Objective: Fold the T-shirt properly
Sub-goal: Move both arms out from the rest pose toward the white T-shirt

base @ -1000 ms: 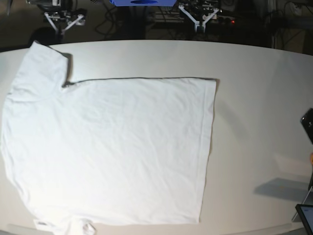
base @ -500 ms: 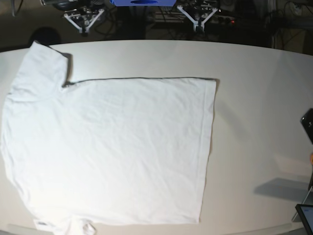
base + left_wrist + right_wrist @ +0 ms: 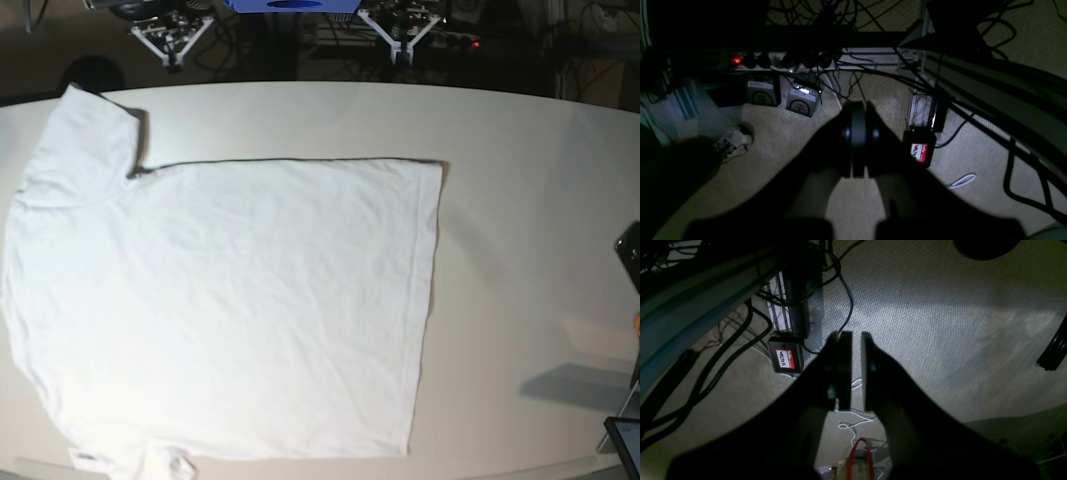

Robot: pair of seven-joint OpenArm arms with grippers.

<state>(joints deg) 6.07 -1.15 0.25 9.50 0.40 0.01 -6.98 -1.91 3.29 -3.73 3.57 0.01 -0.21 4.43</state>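
The white T-shirt (image 3: 230, 300) lies spread flat on the left half of the table (image 3: 530, 200), one sleeve (image 3: 85, 140) pointing to the far left corner and its hem on the right. Both grippers hang beyond the table's far edge, well clear of the cloth. My left gripper (image 3: 400, 38) (image 3: 858, 113) is shut with its fingers pressed together and nothing in them. In the base view my right gripper (image 3: 172, 40) is at the far left; in its wrist view the right gripper (image 3: 856, 340) is nearly shut, with a thin slit between the empty fingers.
A dark device (image 3: 630, 255) and a screen corner (image 3: 625, 440) sit at the table's right edge. A blue object (image 3: 290, 5) stands behind, between the arms. Below the grippers are carpet, cables, a power strip (image 3: 826, 58) and a black box with a red label (image 3: 785, 358).
Both grippers have closed from wide open. The right gripper has also shifted toward the middle along the table's far side. The T-shirt has not moved.
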